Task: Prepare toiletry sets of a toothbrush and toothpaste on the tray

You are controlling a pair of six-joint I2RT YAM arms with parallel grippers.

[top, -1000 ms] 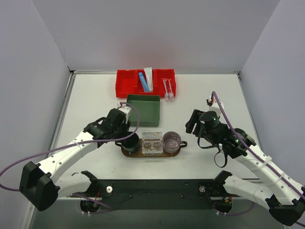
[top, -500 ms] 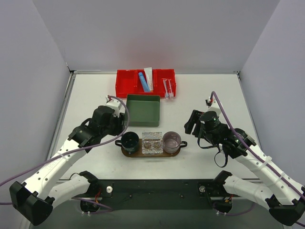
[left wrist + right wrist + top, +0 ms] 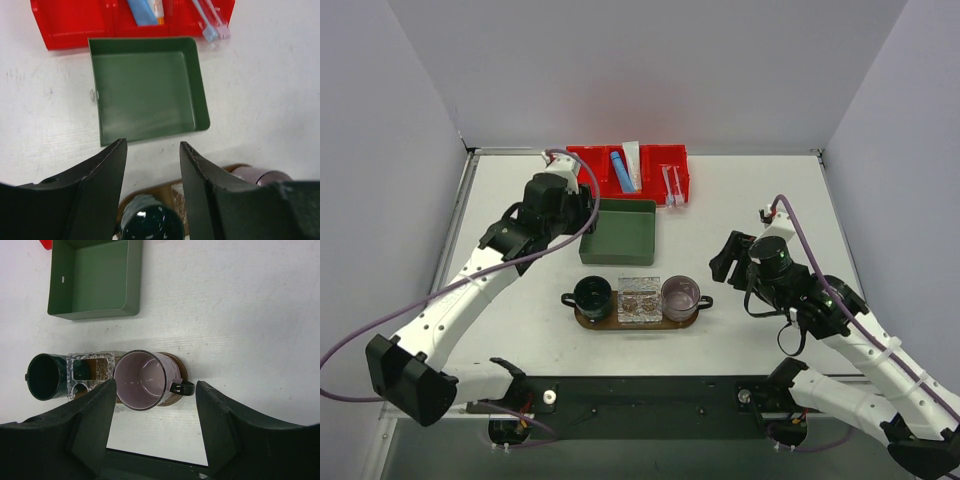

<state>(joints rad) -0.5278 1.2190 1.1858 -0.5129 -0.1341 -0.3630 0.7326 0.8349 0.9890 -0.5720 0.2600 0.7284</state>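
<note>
White table point(image 3: 750, 200): left tool point(image 3: 152, 145) and right tool point(image 3: 155, 385) spread, holding nothing.
Left at green box point(image 3: 145, 85), right near pink mug point(image 3: 140, 380) on tray point(image 3: 620, 326); tubes point(image 3: 619, 170), toothbrushes point(image 3: 672, 185) lie in red bin point(image 3: 653, 170).

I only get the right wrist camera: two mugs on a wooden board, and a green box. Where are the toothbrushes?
Observer: The toothbrushes lie in the right compartment of a red bin, beyond the green box.
Visitor: And the toothpaste?
Observer: A blue tube and a white tube lie side by side in that bin's middle compartment.
Visitor: Is the other arm carrying anything?
Observer: No, the left pincer is open and holds nothing.
</note>
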